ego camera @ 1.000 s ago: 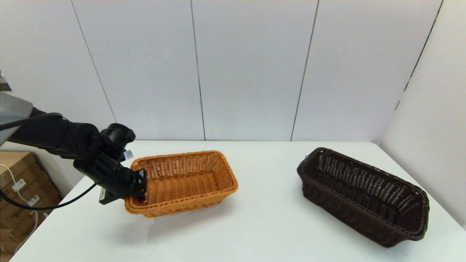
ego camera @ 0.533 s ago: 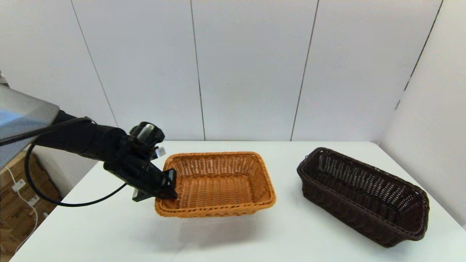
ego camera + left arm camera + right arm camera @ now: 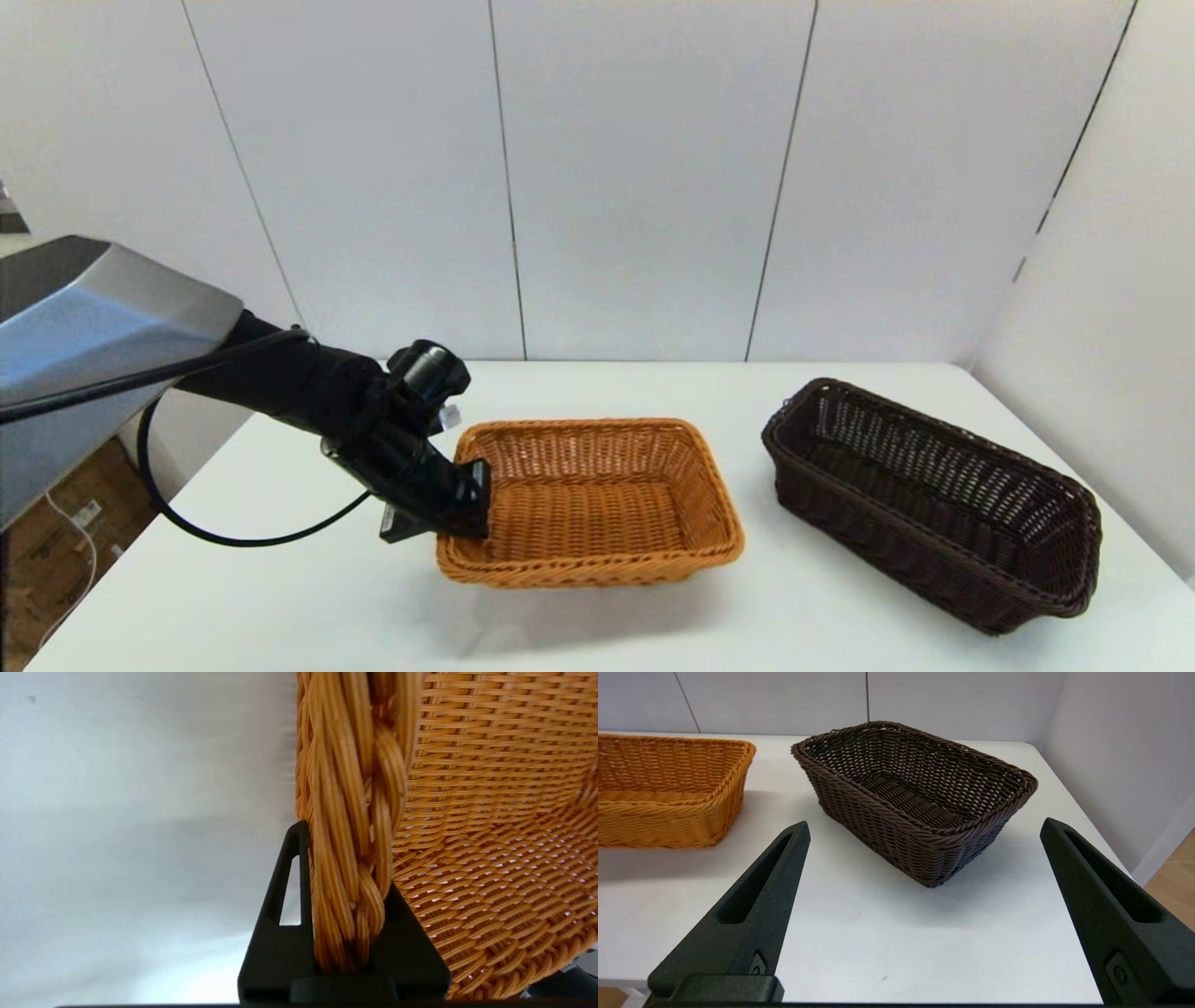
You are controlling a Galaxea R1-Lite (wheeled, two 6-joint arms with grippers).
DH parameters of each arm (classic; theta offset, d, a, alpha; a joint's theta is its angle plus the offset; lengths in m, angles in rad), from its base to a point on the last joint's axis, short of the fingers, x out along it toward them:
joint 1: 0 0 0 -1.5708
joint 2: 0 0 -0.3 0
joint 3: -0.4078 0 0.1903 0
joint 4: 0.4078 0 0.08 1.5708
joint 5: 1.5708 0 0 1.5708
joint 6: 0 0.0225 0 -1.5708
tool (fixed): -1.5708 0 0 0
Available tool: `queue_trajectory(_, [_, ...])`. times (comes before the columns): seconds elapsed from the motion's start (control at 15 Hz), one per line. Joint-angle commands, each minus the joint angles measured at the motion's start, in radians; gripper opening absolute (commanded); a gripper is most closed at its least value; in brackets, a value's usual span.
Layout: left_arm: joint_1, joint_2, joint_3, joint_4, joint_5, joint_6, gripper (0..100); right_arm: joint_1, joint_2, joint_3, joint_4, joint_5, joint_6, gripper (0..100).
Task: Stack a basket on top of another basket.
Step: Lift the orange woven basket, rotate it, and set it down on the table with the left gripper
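My left gripper (image 3: 472, 511) is shut on the braided rim of the orange-tan basket (image 3: 597, 504) at its left short end. The basket sits low over the table's middle, with a shadow under it; I cannot tell whether its base touches. In the left wrist view the rim (image 3: 355, 788) runs between the two black fingers (image 3: 285, 896). The dark brown basket (image 3: 934, 504) stands on the table at the right, apart from the orange one. My right gripper (image 3: 924, 826) is open and empty, back from the dark basket (image 3: 920, 788), with the orange basket (image 3: 668, 788) off to one side.
The white table (image 3: 280, 597) ends against a panelled wall at the back and a side wall close to the dark basket on the right. Cardboard boxes (image 3: 56, 551) stand on the floor beyond the table's left edge.
My left arm has carried the orange basket rightward, from the table's left part toward the middle, and lowered it. The dark brown basket has not moved.
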Motion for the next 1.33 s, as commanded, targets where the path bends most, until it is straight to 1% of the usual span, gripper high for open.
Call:
queue_trajectory(0.07, [-0.003,0.012,0.002,-0.02,-0.002,-0.004,0,0.0,0.002,0.002,0.0,0.0,-0.001,100])
queue_trajectory(0.6, [-0.003,0.018,0.005,-0.039,-0.005,-0.002,0,0.0,0.002,0.002,0.0,0.0,0.0,100])
queue_trajectory(0.67, [-0.003,0.018,0.005,-0.039,-0.005,-0.002,100,0.0,0.002,0.002,0.0,0.0,0.0,100])
queue_trajectory(1.07, [-0.005,0.003,0.005,-0.057,-0.008,0.001,100,0.001,0.002,0.002,0.0,0.0,0.0,100])
queue_trajectory(1.33, [-0.007,-0.191,0.008,-0.06,-0.002,0.016,100,0.0,0.002,0.002,0.0,0.0,-0.001,100])
